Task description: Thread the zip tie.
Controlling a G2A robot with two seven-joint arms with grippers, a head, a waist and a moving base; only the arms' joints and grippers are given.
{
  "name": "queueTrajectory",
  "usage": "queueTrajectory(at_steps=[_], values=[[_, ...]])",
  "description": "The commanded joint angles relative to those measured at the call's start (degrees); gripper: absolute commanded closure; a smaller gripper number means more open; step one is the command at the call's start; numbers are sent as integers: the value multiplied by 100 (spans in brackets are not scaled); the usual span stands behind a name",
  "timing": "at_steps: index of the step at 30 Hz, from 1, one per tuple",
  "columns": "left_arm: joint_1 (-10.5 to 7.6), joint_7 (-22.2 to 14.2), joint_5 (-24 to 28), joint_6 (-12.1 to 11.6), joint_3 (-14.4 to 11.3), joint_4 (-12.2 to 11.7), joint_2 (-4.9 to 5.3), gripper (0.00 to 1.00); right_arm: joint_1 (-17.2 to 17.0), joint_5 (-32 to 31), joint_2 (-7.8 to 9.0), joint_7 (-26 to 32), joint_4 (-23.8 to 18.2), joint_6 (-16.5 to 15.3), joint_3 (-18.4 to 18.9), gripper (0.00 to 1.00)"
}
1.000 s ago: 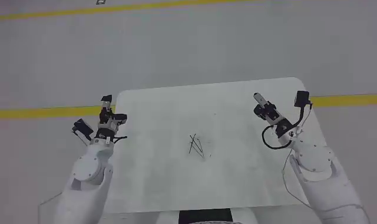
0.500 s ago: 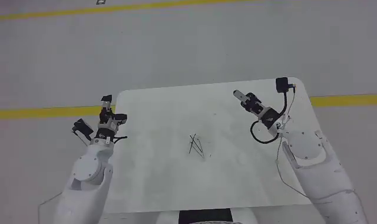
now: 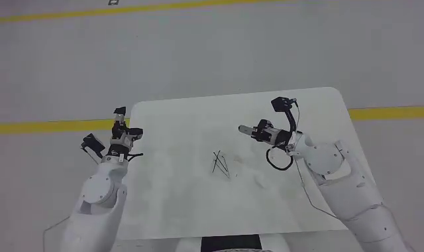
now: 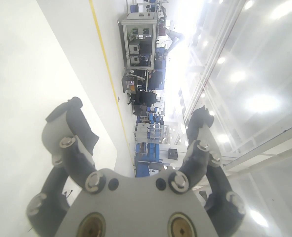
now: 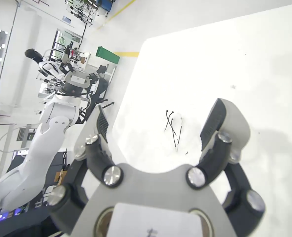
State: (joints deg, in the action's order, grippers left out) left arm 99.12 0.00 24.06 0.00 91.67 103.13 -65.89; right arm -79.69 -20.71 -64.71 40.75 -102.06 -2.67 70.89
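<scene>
Both the right gripper (image 3: 242, 128) and left gripper (image 3: 119, 114) hang with jaws spread, and the crossed zip ties (image 3: 220, 164) could snag together when one thin tie is pinched.

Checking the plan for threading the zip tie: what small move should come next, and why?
Probably shift the right gripper over the zip ties and lower it: its jaws stand open, short of the pile, and the ties lie untouched mid-table.

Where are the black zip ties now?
In the top view, the thin black plastic zip ties lie crossed near the middle of the white table, apart from the right tool.
</scene>
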Motion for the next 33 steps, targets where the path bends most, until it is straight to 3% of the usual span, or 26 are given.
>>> queueTrajectory(at_steps=[1, 8, 9, 14, 22, 33], values=[[0, 0, 0, 0, 0, 0, 0, 0, 0, -1, 0, -1, 0, 1, -1, 0], [0, 0, 0, 0, 0, 0, 0, 0, 0, -1, 0, -1, 0, 1, -1, 0], [0, 0, 0, 0, 0, 0, 0, 0, 53, -108, 3, 173, -85, -113, -94, 0], [0, 0, 0, 0, 0, 0, 0, 0, 888, -542, -54, 997, 149, -338, -723, 0], [0, 0, 0, 0, 0, 0, 0, 0, 1699, -682, -204, 1955, 796, -605, -1697, 0], [0, 0, 0, 0, 0, 0, 0, 0, 1730, -589, -214, 2057, 841, -669, -1758, 0]])
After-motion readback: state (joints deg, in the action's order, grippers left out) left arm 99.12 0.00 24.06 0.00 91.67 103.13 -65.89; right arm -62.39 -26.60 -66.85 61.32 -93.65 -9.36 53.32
